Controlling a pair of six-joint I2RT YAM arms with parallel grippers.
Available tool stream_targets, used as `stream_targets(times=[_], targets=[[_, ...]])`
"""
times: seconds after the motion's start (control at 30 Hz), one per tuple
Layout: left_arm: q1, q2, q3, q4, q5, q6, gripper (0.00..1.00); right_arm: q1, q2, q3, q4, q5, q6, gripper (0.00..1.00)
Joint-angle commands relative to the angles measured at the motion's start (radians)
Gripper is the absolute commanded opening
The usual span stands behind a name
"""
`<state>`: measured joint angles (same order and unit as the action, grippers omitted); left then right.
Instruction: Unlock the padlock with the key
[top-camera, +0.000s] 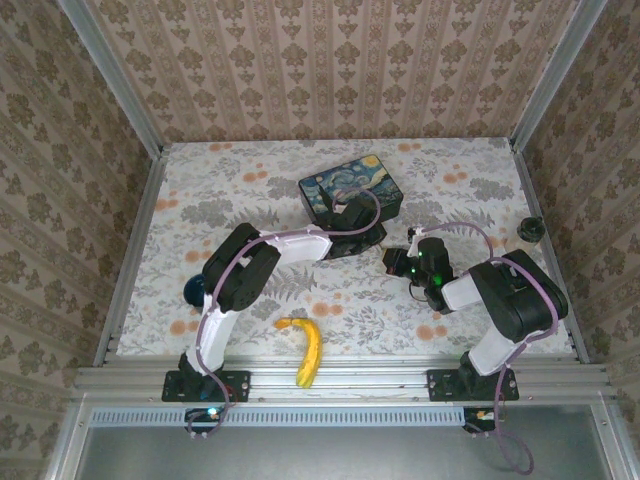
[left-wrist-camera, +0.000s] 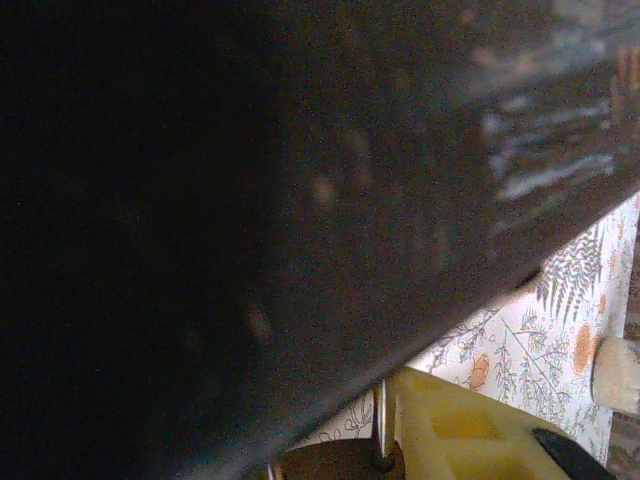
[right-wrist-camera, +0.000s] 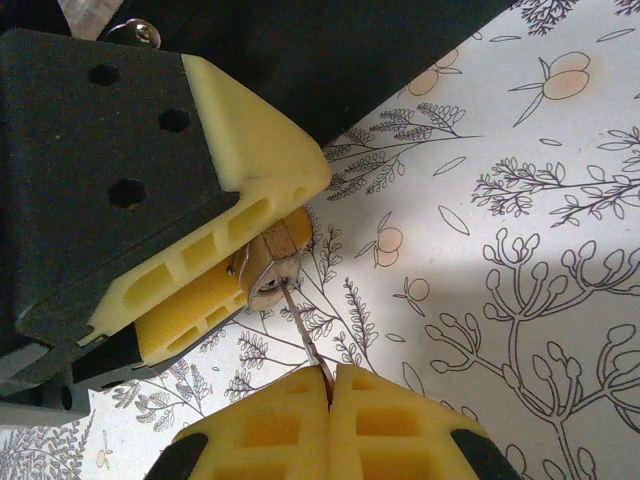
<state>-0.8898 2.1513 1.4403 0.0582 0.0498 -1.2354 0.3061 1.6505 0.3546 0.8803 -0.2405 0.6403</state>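
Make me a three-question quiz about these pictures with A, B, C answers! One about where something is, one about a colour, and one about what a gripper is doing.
1. Where is the banana?
A) near the front edge of the table
B) on top of the painted tin
C) in the far right corner

2. What colour are the fingers of the right gripper?
A) red
B) yellow
C) green

3. What is the right gripper doing?
A) hanging wide open
B) pinching the thin key
C) holding the banana

Answers:
1 A: in the top view the banana lies at the near edge, between the two arms.
2 B: the right wrist view shows yellow fingers.
3 B: its fingers are pressed together on the key, whose tip meets the padlock gripped by the left gripper.
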Motion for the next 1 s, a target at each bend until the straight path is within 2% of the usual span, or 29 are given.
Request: stream_targets(times=[0.0, 0.97], targets=[[-0.002, 0.034, -0.026, 0.011, 0.113, -0.114, 0.00, 0.006, -0.021, 0.026, 0.039, -0.005, 0.013, 0.00], [-0.009, 0.042, -0.026, 0.004, 0.119, -0.120, 0.00, 0.004, -0.035, 0.024, 0.078, -0.048, 0.099, 0.00]])
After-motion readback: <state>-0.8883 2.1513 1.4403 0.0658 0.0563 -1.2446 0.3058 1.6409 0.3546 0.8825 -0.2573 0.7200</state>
